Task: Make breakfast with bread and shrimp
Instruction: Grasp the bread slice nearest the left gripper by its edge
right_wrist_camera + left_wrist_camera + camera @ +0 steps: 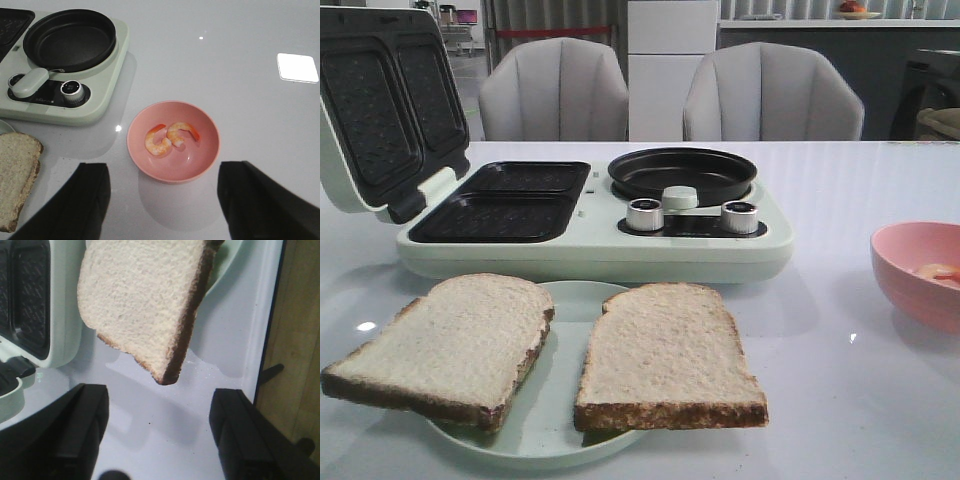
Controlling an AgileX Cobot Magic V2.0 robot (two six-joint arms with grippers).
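Observation:
Two bread slices lie side by side on a pale green plate (560,440) at the front: the left slice (445,345) and the right slice (665,355). The left slice also shows in the left wrist view (140,302), overhanging the plate. My left gripper (157,432) is open and empty above the table, short of that slice. Two shrimp (170,137) lie in a pink bowl (202,160), which shows at the right in the front view (915,275). My right gripper (162,200) is open and empty, high above the table, well short of the bowl. Neither gripper shows in the front view.
A pale green breakfast maker (590,215) stands behind the plate, its lid (380,105) open at the left over two grill plates (510,200), with a round black pan (682,175) and two knobs (692,216). Two chairs stand behind the table. The table edge (267,340) is near my left gripper.

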